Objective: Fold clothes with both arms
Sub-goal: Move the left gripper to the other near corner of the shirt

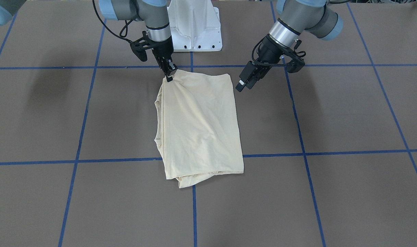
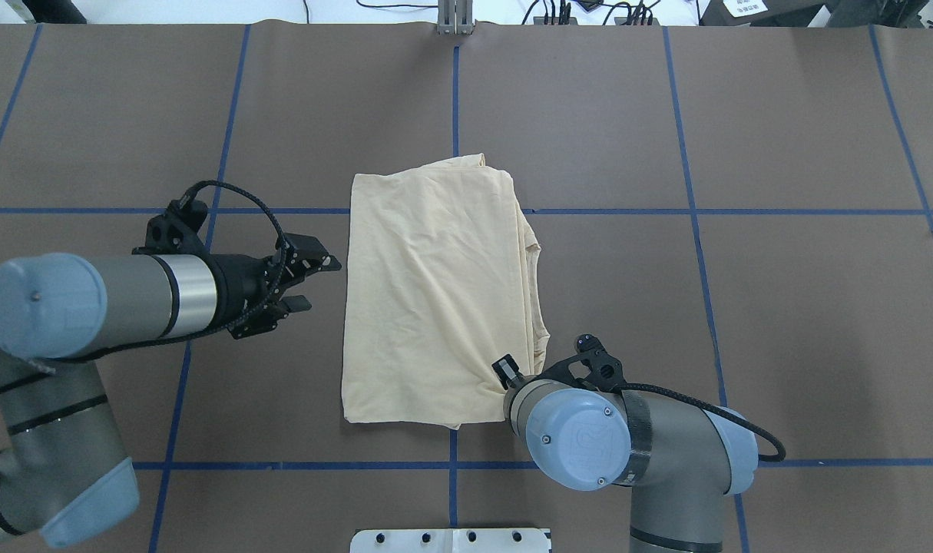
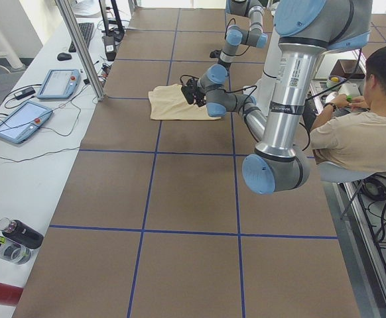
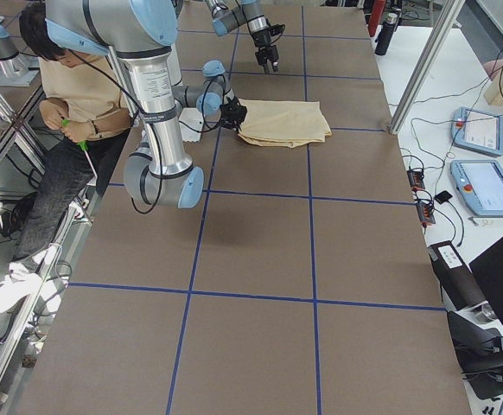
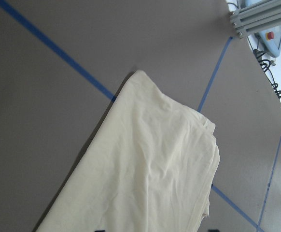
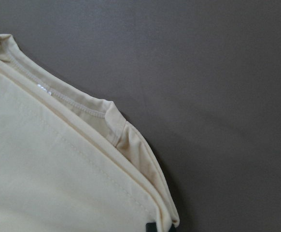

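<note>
1. Folded into a rough rectangle, the cream T-shirt point(image 1: 201, 123) lies flat in the middle of your worktop point(image 1: 349, 113), crossing a blue tape line point(image 1: 119, 160).
2. You can see its ribbed neckline point(image 6: 58, 95) along the layered edge on the right arm's side.
3. Your right gripper point(image 1: 169, 76) is pinched closed on the shirt's corner nearest the robot, where the cloth puckers.
4. Your left gripper point(image 2: 316, 284) hangs just beside the opposite long edge, fingers spread, holding nothing and clear of the cloth.
5. Behind the shirt stands the white pedestal point(image 1: 198, 31).
</note>
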Motion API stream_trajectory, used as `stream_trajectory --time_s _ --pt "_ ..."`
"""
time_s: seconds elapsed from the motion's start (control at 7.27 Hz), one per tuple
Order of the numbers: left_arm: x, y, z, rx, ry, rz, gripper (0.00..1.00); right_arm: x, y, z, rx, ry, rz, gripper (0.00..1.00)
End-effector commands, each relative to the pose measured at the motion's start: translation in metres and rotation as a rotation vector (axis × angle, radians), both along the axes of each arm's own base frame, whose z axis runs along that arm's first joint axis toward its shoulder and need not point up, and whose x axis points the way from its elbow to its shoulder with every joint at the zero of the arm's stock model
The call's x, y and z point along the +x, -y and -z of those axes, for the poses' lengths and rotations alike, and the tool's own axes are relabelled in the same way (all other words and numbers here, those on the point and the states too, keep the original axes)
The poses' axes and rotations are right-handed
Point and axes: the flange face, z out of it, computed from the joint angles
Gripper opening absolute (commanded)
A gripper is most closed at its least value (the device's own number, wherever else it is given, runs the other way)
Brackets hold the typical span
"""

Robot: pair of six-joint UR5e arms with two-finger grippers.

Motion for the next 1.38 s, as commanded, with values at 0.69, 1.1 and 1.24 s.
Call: stream_trajectory --time_s 0.69,1.1,1.24 --pt "0.091 -0.088 -0.029 -0.129 0.113 -0.110 0.64 0.001 -0.002 0.002 -0.002 0.005 0.005 0.00" --pt "0.096 -0.090 -0.037 -0.136 0.129 -0.116 0.64 0.000 -0.002 0.005 -0.001 0.011 0.004 0.00" --pt "0.100 -0.097 -0.038 -0.136 0.132 -0.128 0.64 0.001 -0.002 0.006 -0.001 0.013 0.004 0.00"
